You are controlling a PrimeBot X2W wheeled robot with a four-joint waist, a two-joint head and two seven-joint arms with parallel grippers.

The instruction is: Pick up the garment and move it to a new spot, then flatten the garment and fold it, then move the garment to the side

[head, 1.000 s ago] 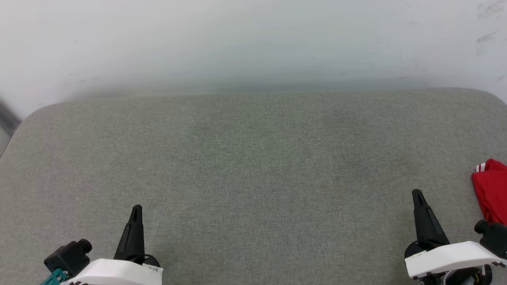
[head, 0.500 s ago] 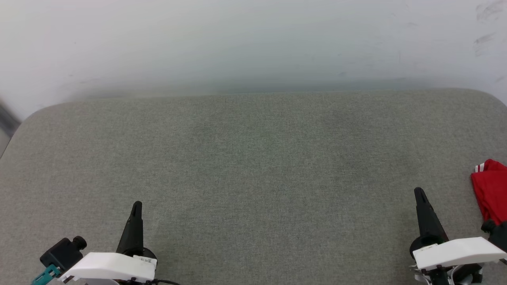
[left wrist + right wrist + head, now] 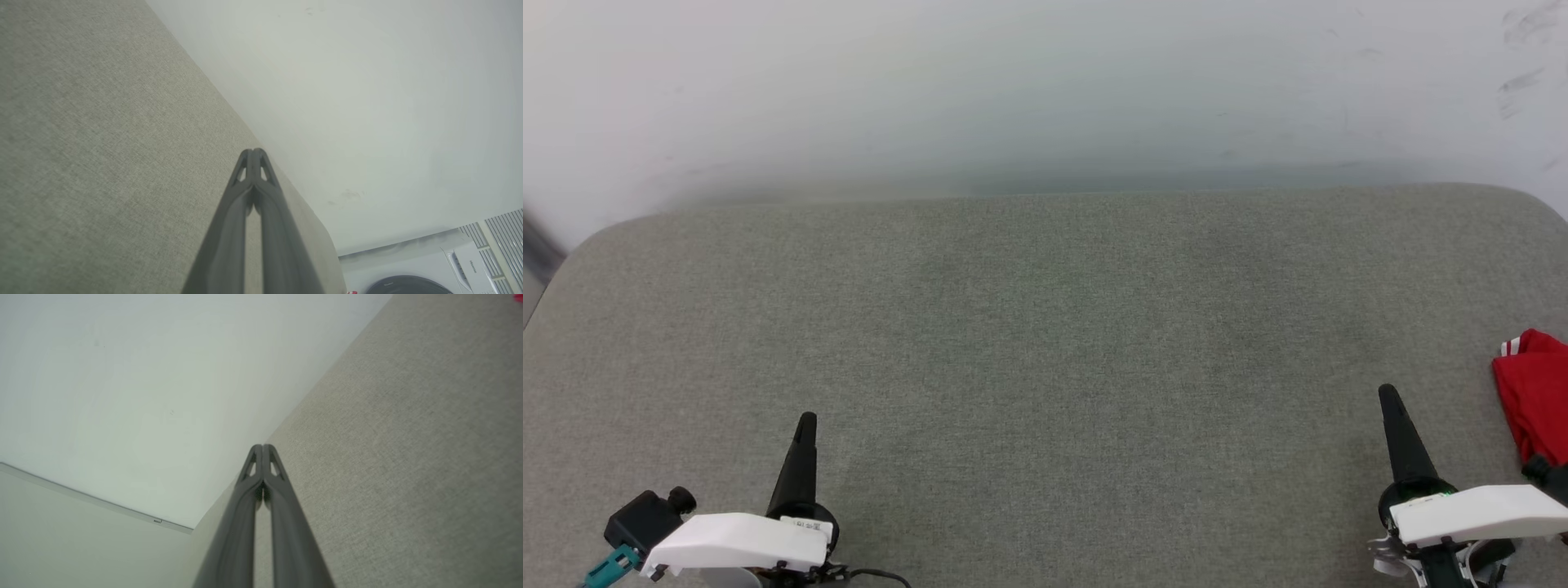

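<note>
The red garment point(image 3: 1537, 396) lies bunched at the right edge of the head view, a bit of red-and-white stripe trim at its top, most of it cut off by the frame. A sliver of the garment point(image 3: 518, 297) touches the top right corner of the right wrist view. My right gripper point(image 3: 1387, 394) is at the lower right, shut and empty, just left of the garment and apart from it. My left gripper point(image 3: 806, 420) is at the lower left, shut on nothing. Both wrist views show fingertips pressed together: left gripper point(image 3: 253, 151), right gripper point(image 3: 262, 446).
A grey fabric surface point(image 3: 1045, 343) with rounded far corners spreads in front of me, backed by a white wall point(image 3: 1045, 82). In the left wrist view a white appliance point(image 3: 412, 269) with a dark round door stands beyond the surface's end.
Both arms have shifted slightly up in the head view and rolled their wrists. The garment has not moved.
</note>
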